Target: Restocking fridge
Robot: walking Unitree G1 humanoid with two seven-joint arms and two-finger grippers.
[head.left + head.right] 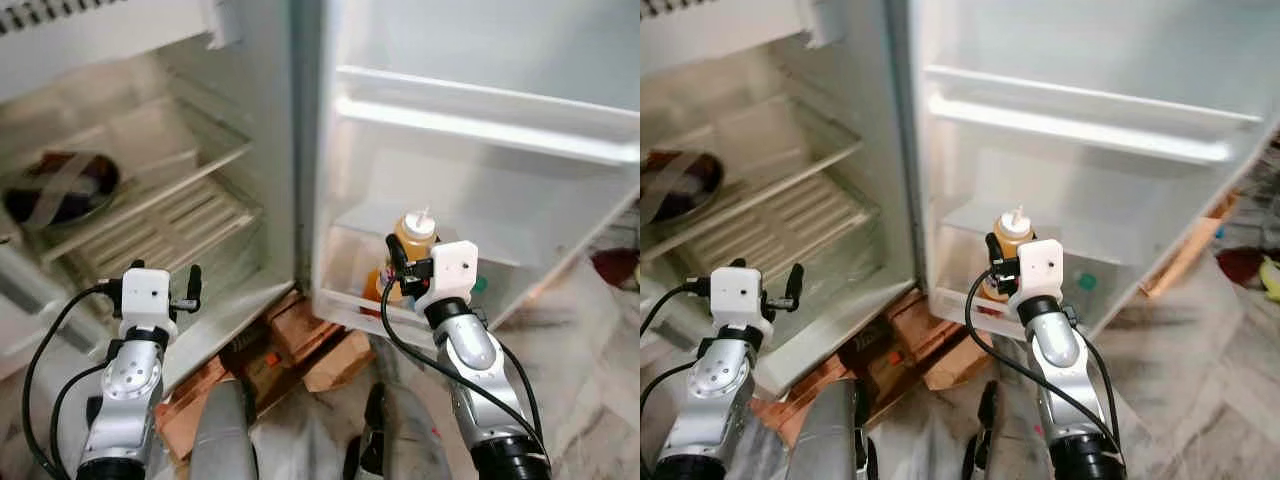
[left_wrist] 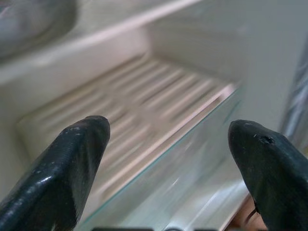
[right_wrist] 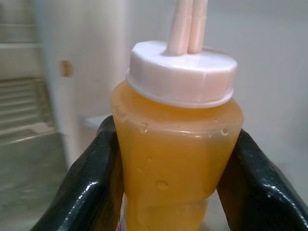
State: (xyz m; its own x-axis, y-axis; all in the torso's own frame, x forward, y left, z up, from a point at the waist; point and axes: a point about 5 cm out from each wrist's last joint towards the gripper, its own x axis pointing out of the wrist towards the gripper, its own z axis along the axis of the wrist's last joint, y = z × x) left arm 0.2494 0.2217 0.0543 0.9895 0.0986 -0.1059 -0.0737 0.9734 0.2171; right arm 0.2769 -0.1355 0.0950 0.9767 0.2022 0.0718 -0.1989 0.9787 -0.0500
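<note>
at the right, by the fridge door shelf (image 1: 345,303), right gripper (image 3: 173,159) pinches the sauce bottle (image 3: 175,144); left gripper (image 2: 168,159) spread, idle. risk: wet bottle slips w/ weak grip.

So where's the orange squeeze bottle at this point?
The orange squeeze bottle stands upright in the fridge door's lower shelf, on the robot's right, with the right gripper closed around its body just below the white cap.
</note>
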